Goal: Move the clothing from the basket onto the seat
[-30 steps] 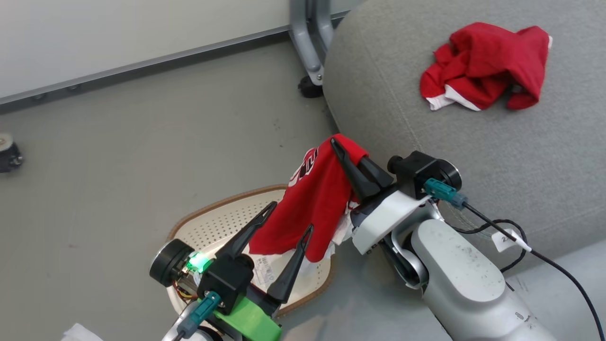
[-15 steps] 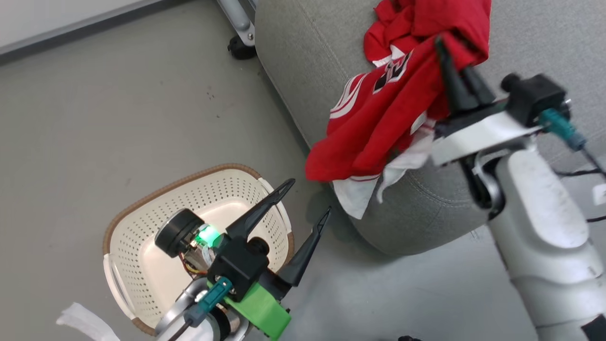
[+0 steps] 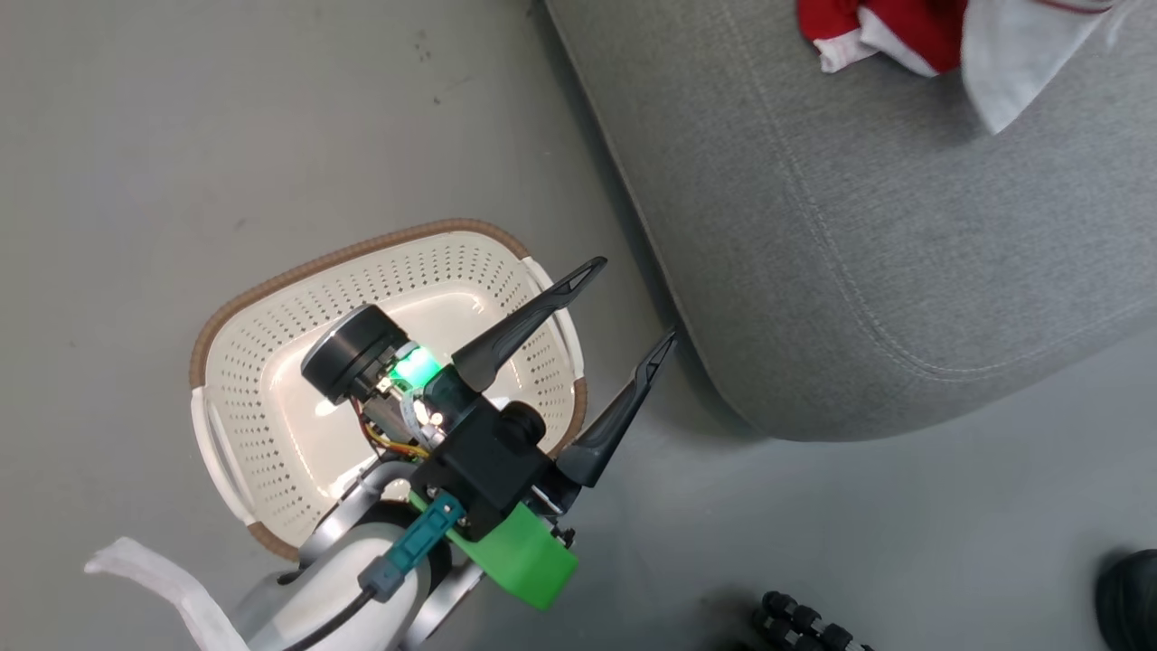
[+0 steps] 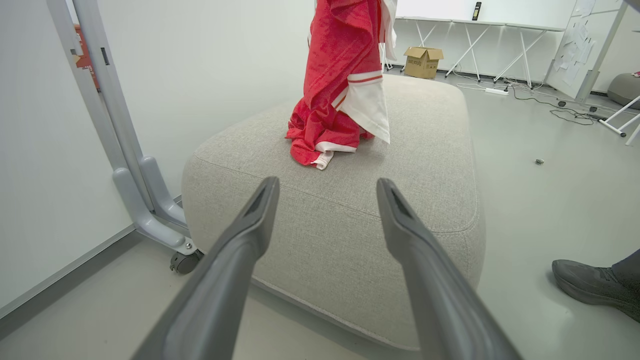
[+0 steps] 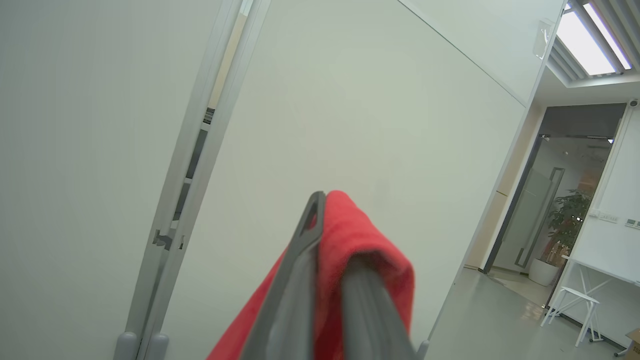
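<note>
The jersey [image 4: 345, 70] is light and limp; it will drape and swing, so we pinch a bunched fold, as the right gripper [image 5: 336, 235] clamps it now. It hangs over the seat [image 4: 420, 165], reaching the red heap [image 4: 312, 142] there. The left gripper [image 3: 633, 300] gapes above the basket [image 3: 237, 312], where the jersey dangled a second ago.

Bright, even indoor light — a ceiling panel [image 5: 592, 37] glares white; soft shadows, wrist views bowed at edges.
</note>
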Controlling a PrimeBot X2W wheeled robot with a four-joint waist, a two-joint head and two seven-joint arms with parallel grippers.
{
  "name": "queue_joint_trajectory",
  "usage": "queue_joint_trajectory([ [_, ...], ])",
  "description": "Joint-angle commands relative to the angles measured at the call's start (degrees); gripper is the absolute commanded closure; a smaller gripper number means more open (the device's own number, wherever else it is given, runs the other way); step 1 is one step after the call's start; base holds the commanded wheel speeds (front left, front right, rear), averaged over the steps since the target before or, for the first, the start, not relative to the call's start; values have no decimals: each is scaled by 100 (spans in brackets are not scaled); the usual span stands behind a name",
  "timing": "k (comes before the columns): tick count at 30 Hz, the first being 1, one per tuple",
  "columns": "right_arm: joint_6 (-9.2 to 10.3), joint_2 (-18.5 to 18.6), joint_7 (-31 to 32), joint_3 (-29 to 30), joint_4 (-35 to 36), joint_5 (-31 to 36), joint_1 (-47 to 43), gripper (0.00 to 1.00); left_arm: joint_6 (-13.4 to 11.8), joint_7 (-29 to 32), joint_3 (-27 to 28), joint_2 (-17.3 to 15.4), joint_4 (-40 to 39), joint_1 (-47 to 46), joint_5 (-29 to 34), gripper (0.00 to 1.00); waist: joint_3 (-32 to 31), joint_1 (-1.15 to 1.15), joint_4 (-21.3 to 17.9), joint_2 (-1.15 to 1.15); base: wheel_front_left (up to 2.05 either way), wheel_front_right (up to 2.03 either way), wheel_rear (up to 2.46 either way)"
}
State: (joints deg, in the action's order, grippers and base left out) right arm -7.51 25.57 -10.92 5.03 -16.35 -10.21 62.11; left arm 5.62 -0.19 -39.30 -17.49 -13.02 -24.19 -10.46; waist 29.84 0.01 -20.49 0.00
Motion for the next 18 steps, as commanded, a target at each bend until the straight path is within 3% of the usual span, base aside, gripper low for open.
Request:
queue_joint_trajectory([
  [1, 4, 157, 56, 35, -43, 19, 225, 100, 40, -47, -26, -16, -22, -153, 32, 0, 529, -1, 460, 0, 0, 0, 0],
  [7, 4, 472, 192, 20, -714, -100, 395, 100, 74, -173, -106, 20, 57, -385, 37, 0, 892, -1, 702, 0, 0, 0, 0],
  [17, 5, 101, -251, 360, -2466, -291, -468, 100, 89, -316, -203, 26, 238, -525, -10, 0, 997, -1, 843, 0, 0, 0, 0],
  [18, 4, 64, -295, 422, -2555, -290, -530, 83, 87, -333, -206, 24, 259, -519, -17, 0, 974, -1, 841, 0, 0, 0, 0],
])
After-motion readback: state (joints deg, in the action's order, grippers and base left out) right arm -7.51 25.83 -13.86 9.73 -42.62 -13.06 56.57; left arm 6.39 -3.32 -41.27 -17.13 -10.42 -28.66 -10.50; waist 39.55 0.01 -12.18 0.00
